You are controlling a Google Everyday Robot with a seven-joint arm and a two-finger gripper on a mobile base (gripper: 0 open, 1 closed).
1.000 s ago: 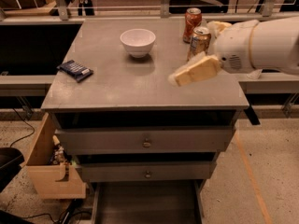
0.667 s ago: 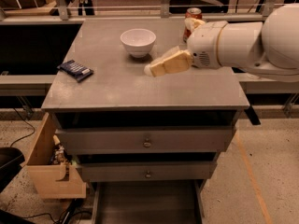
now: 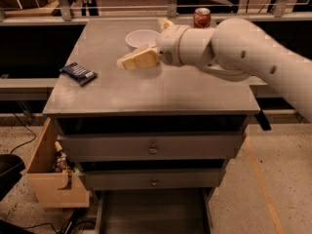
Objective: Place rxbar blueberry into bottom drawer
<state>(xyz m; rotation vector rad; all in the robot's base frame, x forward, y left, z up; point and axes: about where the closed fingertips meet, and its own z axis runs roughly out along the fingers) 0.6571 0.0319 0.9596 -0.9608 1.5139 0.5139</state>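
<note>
Leaning against the cabinet's left flank, a light wooden box [image 3: 48, 182] of plain boards stands open-topped with some small clutter inside that is too dim to name. Up on the cabinet top [image 3: 161, 94], a flat slab of dull, scuffed grey metal, the rxbar blueberry [image 3: 78, 73] lies flat near the left edge: a thin rectangle in a dark blue wrapper with pale lettering, turned at an angle to the edge and touching nothing else. Well to its right, the gripper [image 3: 126, 62] hovers over the middle of the top, a cream-coloured, matte wedge tapering leftward toward the bar but well apart from it; whether it is clenched or released I cannot tell, and nothing shows in its grasp. Just behind it sits a round white bowl [image 3: 140, 37], smooth and glossy. Below, two flat grey drawer fronts [image 3: 153, 149] each carry a small round knob, and beneath them the bottom drawer [image 3: 151, 212] is pulled out, a wide shallow tray of dark grey metal. Farther right a red can [image 3: 202, 17] stands upright at the back edge, and the thick, rounded white arm [image 3: 243, 52] runs off to the right.
</note>
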